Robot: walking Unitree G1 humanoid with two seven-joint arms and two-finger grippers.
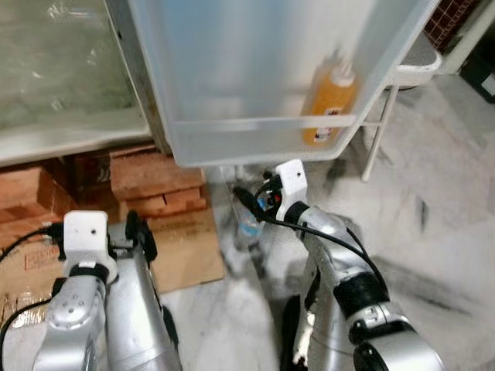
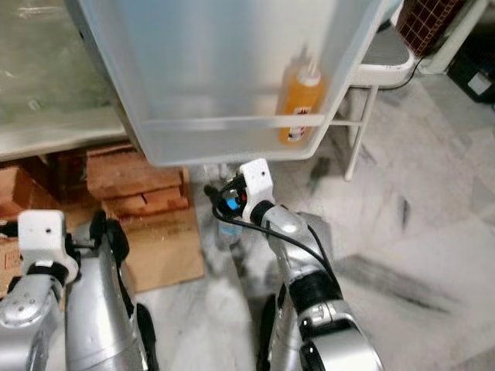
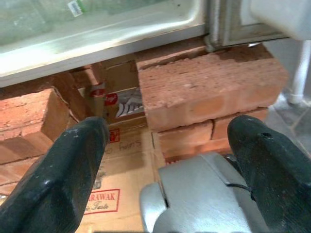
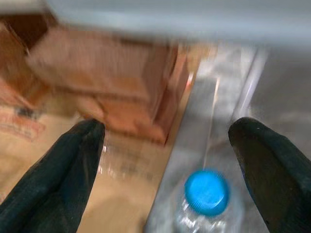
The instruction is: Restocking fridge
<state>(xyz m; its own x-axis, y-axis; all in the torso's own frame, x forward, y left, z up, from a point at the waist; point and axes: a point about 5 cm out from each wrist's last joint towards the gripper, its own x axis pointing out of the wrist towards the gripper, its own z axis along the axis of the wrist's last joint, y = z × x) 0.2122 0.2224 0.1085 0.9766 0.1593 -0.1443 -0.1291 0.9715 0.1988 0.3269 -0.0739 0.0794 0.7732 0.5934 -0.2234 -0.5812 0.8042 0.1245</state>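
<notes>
Blue-capped and clear, the water bottle (image 1: 247,226) is standing upright on the floor below the fridge door shelf (image 1: 255,139), just beyond the right gripper (image 1: 246,197); the left gripper (image 1: 139,232) is hanging idle, farther left. Right eye view is showing the same layout. Left wrist view is showing spread fingers (image 3: 68,170) facing bricks (image 3: 209,92). Right wrist view is showing parted, empty fingers (image 4: 63,165) flanking the cap (image 4: 208,191), long axis vertical, cap pointing up.
</notes>
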